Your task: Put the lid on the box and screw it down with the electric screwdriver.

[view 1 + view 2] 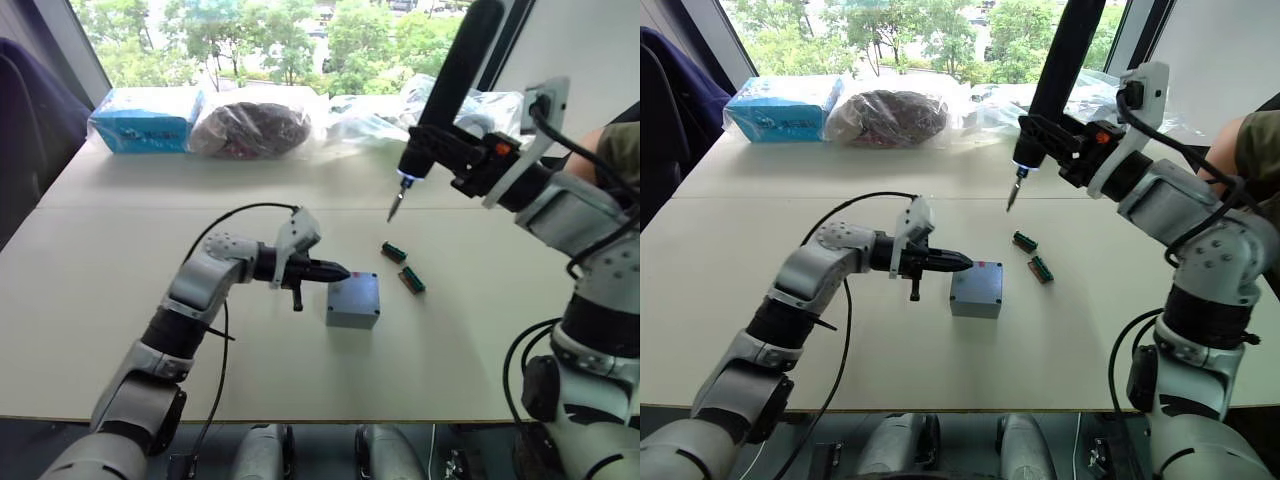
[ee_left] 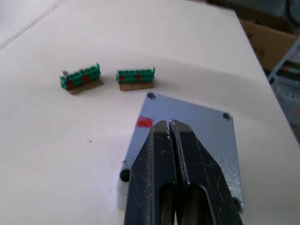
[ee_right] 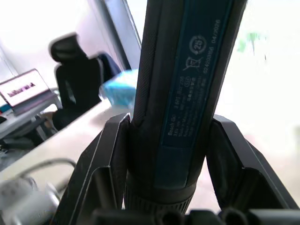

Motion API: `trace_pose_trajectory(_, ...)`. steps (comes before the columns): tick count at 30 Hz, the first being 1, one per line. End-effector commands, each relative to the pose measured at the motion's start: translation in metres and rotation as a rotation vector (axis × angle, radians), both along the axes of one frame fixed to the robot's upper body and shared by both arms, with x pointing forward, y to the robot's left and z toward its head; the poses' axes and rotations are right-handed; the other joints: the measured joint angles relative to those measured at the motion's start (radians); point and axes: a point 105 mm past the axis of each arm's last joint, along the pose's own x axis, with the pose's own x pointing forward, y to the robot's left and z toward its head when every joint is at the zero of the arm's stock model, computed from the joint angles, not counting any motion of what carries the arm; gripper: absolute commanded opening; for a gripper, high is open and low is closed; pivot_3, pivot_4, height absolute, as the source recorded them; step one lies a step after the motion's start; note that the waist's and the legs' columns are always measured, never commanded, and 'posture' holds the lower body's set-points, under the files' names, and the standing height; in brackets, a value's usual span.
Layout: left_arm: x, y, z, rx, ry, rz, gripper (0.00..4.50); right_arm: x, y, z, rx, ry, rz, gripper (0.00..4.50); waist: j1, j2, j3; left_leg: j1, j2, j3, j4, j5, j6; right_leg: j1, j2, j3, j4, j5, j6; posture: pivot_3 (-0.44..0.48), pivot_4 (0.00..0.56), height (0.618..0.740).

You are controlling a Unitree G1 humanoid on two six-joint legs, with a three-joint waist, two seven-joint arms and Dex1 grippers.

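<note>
The grey lid (image 1: 355,290) lies flat on the box (image 1: 350,317) at the middle of the table, with a red mark near the middle of its back edge and screw holes in its corners (image 2: 197,122). My left gripper (image 1: 340,270) is shut and empty, its tip just over the lid's back edge. My right gripper (image 1: 450,140) is shut on the electric screwdriver (image 1: 455,70). It holds the black tool tilted, high above the table behind and to the right of the box. The bit (image 1: 395,207) points down with a white light above it.
Two small green pieces (image 1: 393,251) (image 1: 411,279) lie just right of the box. At the far table edge stand a blue packet (image 1: 145,120), a plastic bag with dark contents (image 1: 250,128) and clear bags (image 1: 370,115). A person's arm (image 1: 620,150) shows at the right.
</note>
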Motion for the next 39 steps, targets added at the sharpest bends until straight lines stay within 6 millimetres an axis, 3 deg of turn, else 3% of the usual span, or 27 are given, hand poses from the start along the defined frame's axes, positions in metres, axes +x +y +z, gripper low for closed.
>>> trace_pose_trajectory(1, -0.014, 0.008, 0.021, 0.021, -0.072, -0.064, 0.0, -0.006, -0.041, -0.004, -0.059, 0.133, -0.133, 1.84, 0.0, 0.001, 0.001, 0.0, 0.0, 0.0, 0.0, 0.0, 0.0, 0.0, 0.0, 0.0, 0.0, 0.0, 0.0, 0.0, 0.15, 0.74)
trace_pose_trajectory(4, -0.026, 0.017, 0.019, 0.103, -0.104, -0.119, 0.0, -0.014, -0.085, -0.053, -0.18, 0.443, -0.288, 1.84, -0.002, 0.0, 0.001, 0.0, 0.0, 0.001, -0.001, 0.0, 0.0, -0.001, 0.001, 0.0, -0.001, 0.0, 0.0, 0.0, 0.15, 0.74)
trace_pose_trajectory(9, -0.038, 0.014, 0.014, 0.143, -0.137, -0.186, 0.0, -0.035, -0.103, -0.096, -0.238, 0.701, -0.25, 1.84, -0.002, 0.001, 0.003, -0.001, 0.0, 0.001, -0.002, 0.0, 0.0, -0.001, 0.001, 0.001, -0.002, 0.0, 0.0, 0.0, 0.15, 0.74)
trace_pose_trajectory(15, -0.045, 0.004, 0.008, 0.133, -0.156, -0.195, 0.0, -0.033, -0.102, -0.116, -0.268, 0.846, -0.223, 1.84, -0.03, 0.002, 0.006, -0.001, -0.001, 0.002, 0.0, 0.0, 0.0, -0.002, 0.004, 0.004, -0.002, 0.0, 0.001, 0.0, 0.15, 0.74)
trace_pose_trajectory(20, -0.048, 0.003, 0.006, 0.134, -0.161, -0.19, 0.0, -0.03, -0.104, -0.129, -0.235, 0.939, -0.222, 1.84, -0.019, 0.002, 0.006, -0.001, 0.002, -0.001, -0.001, 0.0, 0.0, -0.003, 0.01, 0.004, -0.001, -0.001, 0.002, 0.0, 0.15, 0.74)
trace_pose_trajectory(30, -0.047, 0.005, 0.004, 0.141, -0.161, -0.164, 0.0, -0.025, -0.098, -0.142, -0.236, 1.005, -0.201, 1.84, -0.022, 0.002, 0.006, -0.001, 0.002, 0.0, -0.001, 0.0, 0.0, -0.003, 0.01, 0.004, 0.0, -0.001, 0.003, 0.0, 0.15, 0.74)
trace_pose_trajectory(32, -0.045, 0.005, 0.003, 0.141, -0.158, -0.157, 0.0, -0.024, -0.098, -0.144, -0.255, 1.007, -0.205, 2.84, -0.022, 0.002, 0.006, -0.001, 0.002, 0.0, -0.001, 0.0, 0.0, -0.003, 0.01, 0.004, 0.0, -0.001, 0.003, 0.0, 0.15, 0.74)
trace_pose_trajectory(37, -0.041, 0.007, 0.003, 0.141, -0.155, -0.144, 0.0, -0.026, -0.098, -0.145, -0.309, 0.996, -0.203, 4.48, -0.022, 0.002, 0.006, -0.001, 0.002, 0.0, 0.0, 0.0, 0.0, -0.003, 0.01, 0.004, 0.001, -0.001, 0.003, 0.0, 0.15, 0.74)
trace_pose_trajectory(39, -0.039, 0.008, 0.003, 0.142, -0.157, -0.137, 0.0, -0.025, -0.1, -0.141, -0.326, 0.971, -0.21, 4.48, -0.02, 0.002, 0.006, -0.001, 0.002, 0.0, 0.0, 0.0, 0.0, -0.003, 0.01, 0.004, 0.001, -0.001, 0.003, 0.0, 0.15, 0.74)
